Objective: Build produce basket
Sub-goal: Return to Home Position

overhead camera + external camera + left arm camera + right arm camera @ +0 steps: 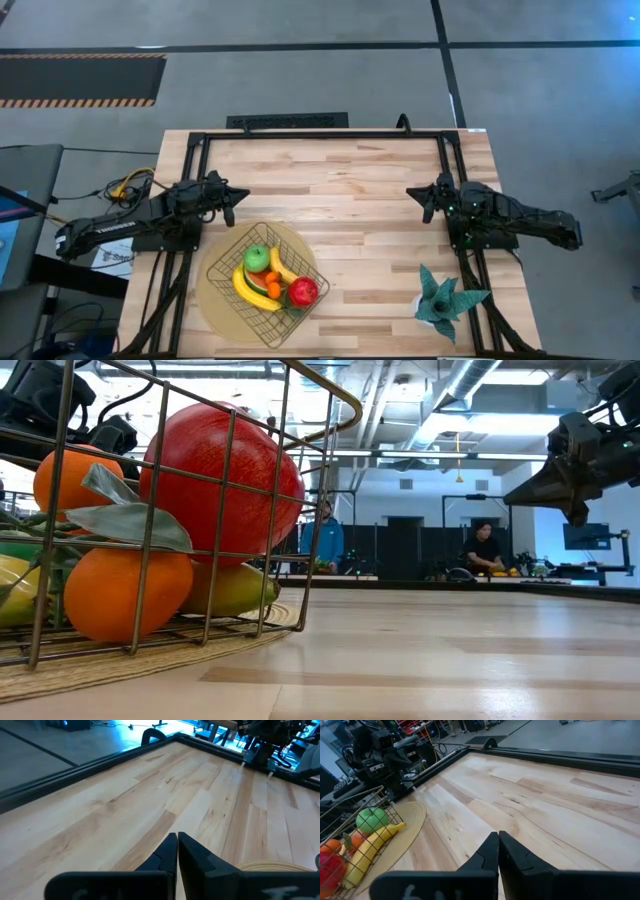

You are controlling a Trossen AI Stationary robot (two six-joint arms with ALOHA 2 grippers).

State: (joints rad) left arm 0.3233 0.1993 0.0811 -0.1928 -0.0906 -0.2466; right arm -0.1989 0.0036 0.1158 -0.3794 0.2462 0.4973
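Wire basket [222,258] lies near the left gripper [240,196].

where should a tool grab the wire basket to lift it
Probably the top rim wire of the basket, on the side nearest the left tool, coming straight down. The walls flare outward, so the rim stands clear, but the fruit sits close to this side too, leaving little room for an inner finger.

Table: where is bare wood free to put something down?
Free: the wide middle of the table between the left end effector and right end effector, and the front strip between basket and teal plant. Crowded: front left, basket on tan mat.
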